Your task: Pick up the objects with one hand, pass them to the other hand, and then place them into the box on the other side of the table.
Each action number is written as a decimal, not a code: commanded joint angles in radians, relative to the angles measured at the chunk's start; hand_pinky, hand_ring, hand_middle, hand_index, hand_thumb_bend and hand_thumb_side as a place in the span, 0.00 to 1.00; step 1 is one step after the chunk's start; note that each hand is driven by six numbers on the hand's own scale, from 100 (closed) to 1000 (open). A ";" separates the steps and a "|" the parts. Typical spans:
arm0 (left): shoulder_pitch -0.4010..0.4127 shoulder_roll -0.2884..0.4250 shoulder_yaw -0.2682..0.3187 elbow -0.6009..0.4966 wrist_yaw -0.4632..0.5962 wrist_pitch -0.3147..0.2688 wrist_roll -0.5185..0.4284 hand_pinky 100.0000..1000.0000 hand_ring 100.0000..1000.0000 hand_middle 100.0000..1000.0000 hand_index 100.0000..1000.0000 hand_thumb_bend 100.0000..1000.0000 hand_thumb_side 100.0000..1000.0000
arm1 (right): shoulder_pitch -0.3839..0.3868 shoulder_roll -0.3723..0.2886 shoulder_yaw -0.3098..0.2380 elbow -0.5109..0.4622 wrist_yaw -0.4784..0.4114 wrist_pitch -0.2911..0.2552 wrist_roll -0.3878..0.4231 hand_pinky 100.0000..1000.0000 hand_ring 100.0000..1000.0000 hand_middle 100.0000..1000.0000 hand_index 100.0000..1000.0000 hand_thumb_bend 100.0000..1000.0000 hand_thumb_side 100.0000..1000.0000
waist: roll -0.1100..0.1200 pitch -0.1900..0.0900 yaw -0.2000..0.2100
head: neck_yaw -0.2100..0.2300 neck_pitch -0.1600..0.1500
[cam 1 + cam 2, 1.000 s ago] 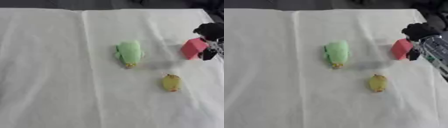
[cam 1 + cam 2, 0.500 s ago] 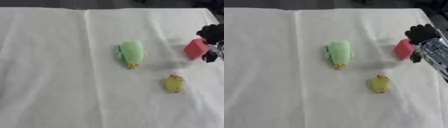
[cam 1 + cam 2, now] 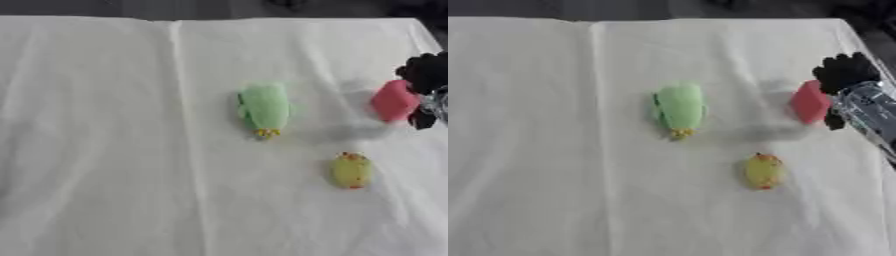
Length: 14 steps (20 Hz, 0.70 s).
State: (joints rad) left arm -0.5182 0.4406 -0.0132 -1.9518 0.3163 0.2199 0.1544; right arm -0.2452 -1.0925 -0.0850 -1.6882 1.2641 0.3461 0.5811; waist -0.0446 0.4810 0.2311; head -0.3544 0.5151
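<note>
- Table (image 3: 105, 150): covered by a white cloth with a lengthwise crease left of centre; it fills both eye views.
- Pink block (image 3: 808, 102): a small reddish-pink object near the right edge of the cloth, resting on the surface with a soft shadow on the cloth to its left.
- Right hand (image 3: 846, 75): black, entering from the right edge; dark fingers curl over the top of the pink block and a dark thumb tip shows at its lower right side, so the hand is open round the block. A silver wrist section lies just beyond it.
- Green toy (image 3: 263, 106): pale green, oblong, lying lengthwise near the middle of the cloth, with a small yellow-orange tip at its near end; well apart from the pink block.
- Yellow toy (image 3: 352, 170): small, rounded, yellow with reddish flecks, lying nearer the camera, to the right of the green toy and below the pink block; touching neither.
- Left hand: appears in neither view.
</note>
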 commanded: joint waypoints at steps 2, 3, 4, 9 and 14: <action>-0.003 0.028 0.004 -0.022 -0.006 -0.001 -0.005 0.90 0.81 0.71 0.79 0.64 0.44 | 0.000 -0.021 -0.018 0.006 0.017 0.005 -0.017 1.00 0.99 0.90 0.90 0.36 0.00 | 0.004 -0.016 0.003 | -0.012 -0.015; -0.003 0.029 0.004 -0.023 -0.006 -0.002 -0.005 0.90 0.82 0.71 0.79 0.64 0.44 | 0.000 -0.021 -0.019 0.008 0.020 0.007 -0.021 1.00 0.99 0.90 0.90 0.36 0.00 | 0.005 -0.015 0.004 | -0.017 -0.015; -0.002 0.029 0.004 -0.024 -0.006 -0.002 -0.005 0.90 0.82 0.71 0.79 0.64 0.44 | -0.001 -0.021 -0.019 0.010 0.025 0.009 -0.026 1.00 0.99 0.90 0.90 0.36 0.00 | 0.006 -0.014 0.005 | -0.023 -0.016; -0.002 0.028 0.002 -0.030 -0.007 -0.002 -0.007 0.90 0.82 0.71 0.79 0.64 0.44 | -0.002 -0.025 -0.014 0.028 0.066 0.003 -0.016 1.00 0.99 0.90 0.89 0.38 0.00 | 0.011 -0.012 0.012 | -0.044 -0.020; 0.000 0.026 0.000 -0.030 -0.006 -0.001 -0.009 0.90 0.82 0.71 0.79 0.64 0.45 | -0.010 -0.022 -0.006 0.039 0.126 -0.024 0.018 1.00 0.99 0.89 0.89 0.38 0.00 | 0.014 -0.012 0.015 | -0.050 -0.025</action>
State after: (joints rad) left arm -0.5111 0.4411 -0.0144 -1.9578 0.3134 0.2202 0.1493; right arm -0.2475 -1.0862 -0.0837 -1.6485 1.3715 0.3272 0.5901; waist -0.0317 0.4885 0.2468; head -0.3992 0.5062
